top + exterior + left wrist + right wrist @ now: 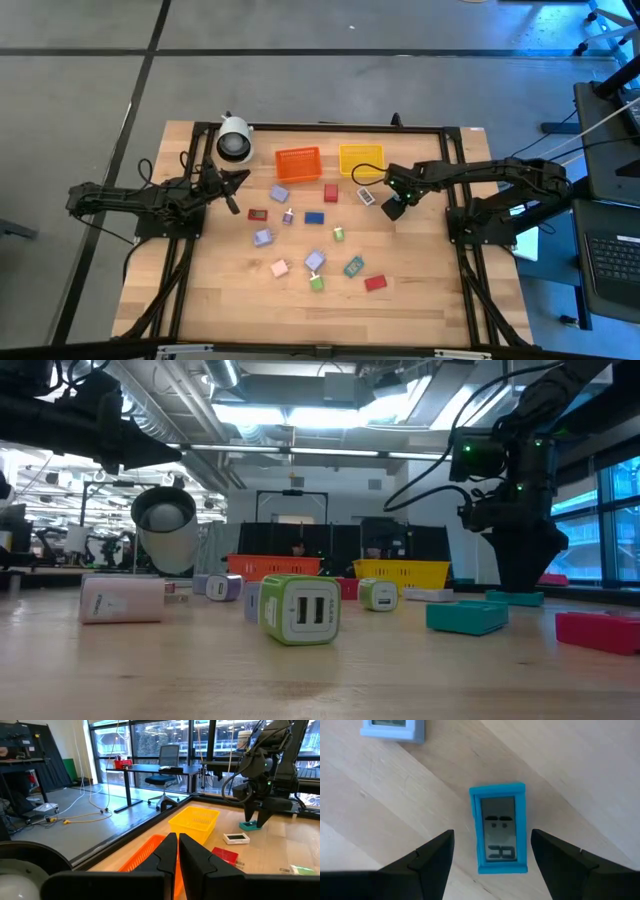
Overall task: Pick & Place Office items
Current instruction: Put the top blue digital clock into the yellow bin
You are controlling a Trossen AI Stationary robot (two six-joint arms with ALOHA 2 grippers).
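Small office items lie scattered on the wooden table (200, 300). A blue-framed item with a grey display (498, 827) lies flat on the wood. My right gripper (491, 840) points down over it, open, one finger on each long side and clear of it. In the low view it shows as a teal slab (515, 597) under that gripper (520, 565). My right gripper (392, 208) hides it from above. A pale blue item (392, 729) lies just beyond. At the table's far left my left gripper (235, 190) waits level, its fingers (167, 852) shut on nothing.
An orange mesh bin (298, 163) and a yellow one (361, 158) stand at the far edge, a white cylinder (234, 140) to their left. A white item (366, 197), a red one (331, 193) and several more lie across the table's middle, down to a red one (375, 283).
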